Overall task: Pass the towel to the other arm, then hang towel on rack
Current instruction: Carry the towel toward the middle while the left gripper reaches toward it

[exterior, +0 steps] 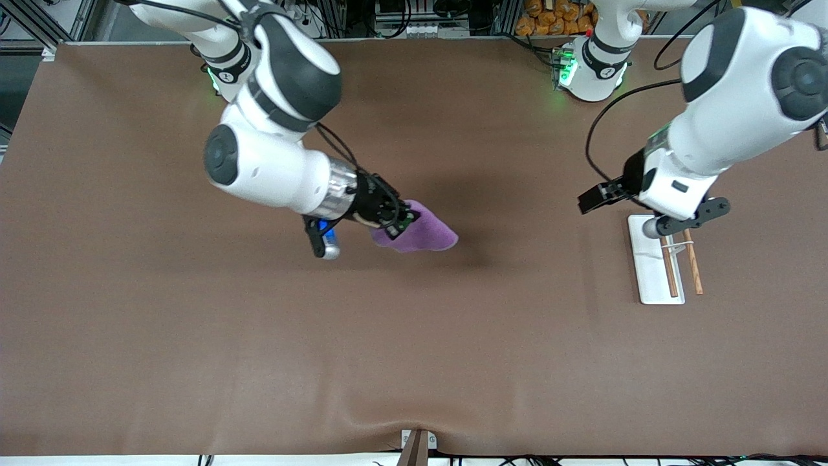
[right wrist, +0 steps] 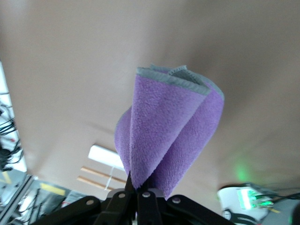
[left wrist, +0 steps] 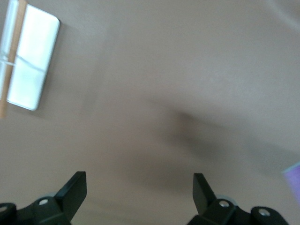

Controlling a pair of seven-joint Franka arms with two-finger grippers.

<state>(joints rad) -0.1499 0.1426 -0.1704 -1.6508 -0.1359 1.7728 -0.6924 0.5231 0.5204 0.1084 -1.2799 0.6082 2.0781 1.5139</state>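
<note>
The purple towel hangs bunched in the air over the middle of the table, pinched at one end by my right gripper. In the right wrist view the jaws are shut on the towel, which fans out past them with its grey hem outermost. The other arm, my left one, holds its gripper open over the table beside the rack, pointing almost straight down. Nothing lies between its fingers; a purple towel corner shows at that view's edge. The rack has a white base plate and two wooden rods.
Brown matting covers the whole table. The rack stands toward the left arm's end. The arm bases with green lights stand along the table's back edge. A small bracket sits at the edge nearest the front camera.
</note>
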